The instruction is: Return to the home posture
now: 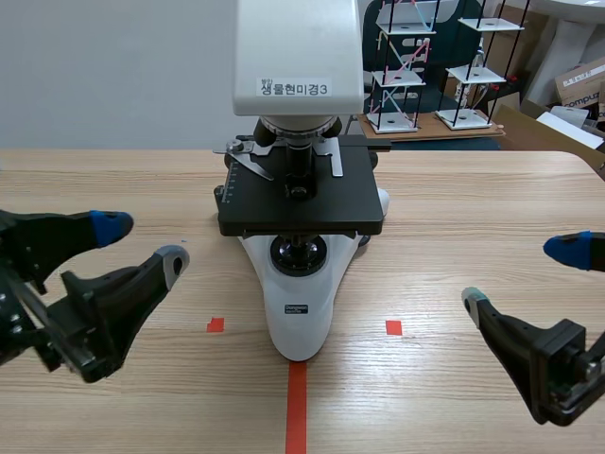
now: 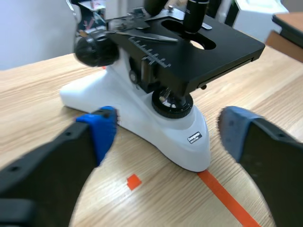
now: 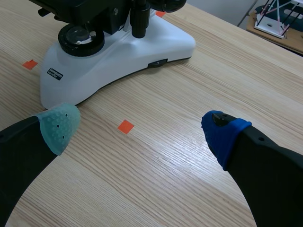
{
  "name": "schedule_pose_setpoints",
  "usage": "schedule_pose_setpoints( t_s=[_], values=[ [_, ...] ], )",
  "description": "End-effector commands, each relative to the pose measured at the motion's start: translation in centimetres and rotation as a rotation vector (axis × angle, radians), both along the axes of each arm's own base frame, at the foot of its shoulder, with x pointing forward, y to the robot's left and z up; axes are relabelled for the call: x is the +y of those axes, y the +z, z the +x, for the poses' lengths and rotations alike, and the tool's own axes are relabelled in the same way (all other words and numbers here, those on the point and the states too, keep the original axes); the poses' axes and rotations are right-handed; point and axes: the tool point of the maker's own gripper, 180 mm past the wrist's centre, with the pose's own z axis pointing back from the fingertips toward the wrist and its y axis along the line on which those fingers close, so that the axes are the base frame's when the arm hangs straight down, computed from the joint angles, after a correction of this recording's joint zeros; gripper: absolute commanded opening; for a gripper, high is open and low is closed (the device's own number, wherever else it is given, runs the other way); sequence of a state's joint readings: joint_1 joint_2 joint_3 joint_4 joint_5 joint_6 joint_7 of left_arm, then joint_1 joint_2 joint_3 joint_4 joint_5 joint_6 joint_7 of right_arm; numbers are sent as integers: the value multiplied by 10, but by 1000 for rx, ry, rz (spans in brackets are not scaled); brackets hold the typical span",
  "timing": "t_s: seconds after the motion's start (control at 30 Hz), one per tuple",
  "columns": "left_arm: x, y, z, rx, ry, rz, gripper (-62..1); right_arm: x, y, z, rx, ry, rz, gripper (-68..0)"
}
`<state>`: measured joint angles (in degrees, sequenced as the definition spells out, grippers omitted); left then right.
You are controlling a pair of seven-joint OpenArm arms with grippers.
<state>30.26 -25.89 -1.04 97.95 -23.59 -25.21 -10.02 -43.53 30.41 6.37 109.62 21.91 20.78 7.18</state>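
A white microscope (image 1: pixel 301 312) with a black stage (image 1: pixel 301 199) stands at the table's middle, on the red tape line. My left gripper (image 1: pixel 142 241) hangs open low at the left, nothing between its fingers; in the left wrist view the microscope base (image 2: pixel 182 142) lies just ahead of the gripper (image 2: pixel 163 127). My right gripper (image 1: pixel 525 274) stands open low at the right, also holding nothing. In the right wrist view the microscope base (image 3: pixel 109 61) sits ahead of that gripper (image 3: pixel 142 130) and to one side.
Small red tape squares (image 1: pixel 216 324) (image 1: pixel 393 327) mark the table either side of the microscope. Behind the table's far edge stand wire-frame models (image 1: pixel 402 66) on a board and cardboard boxes (image 1: pixel 579 85).
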Motion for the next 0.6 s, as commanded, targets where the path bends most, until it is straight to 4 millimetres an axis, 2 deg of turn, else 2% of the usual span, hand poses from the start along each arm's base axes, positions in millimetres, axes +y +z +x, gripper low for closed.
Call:
schedule_pose_setpoints(
  t_s=[0.0, 0.13, 0.33, 0.57],
  values=[
    [4, 9, -7, -29, 16, -42, -94, -1, 10, 6, -37, -2, 4, -113],
    [13, 15, -26, -83, 25, -31, -38, -1, 10, 6, -37, -2, 4, -113],
    [14, 13, -49, -88, 6, 30, -37, -1, 10, 6, -37, -2, 4, -113],
    [21, 22, -53, -102, 32, 54, -37, -1, 10, 6, -39, -1, 5, -113]
  ],
)
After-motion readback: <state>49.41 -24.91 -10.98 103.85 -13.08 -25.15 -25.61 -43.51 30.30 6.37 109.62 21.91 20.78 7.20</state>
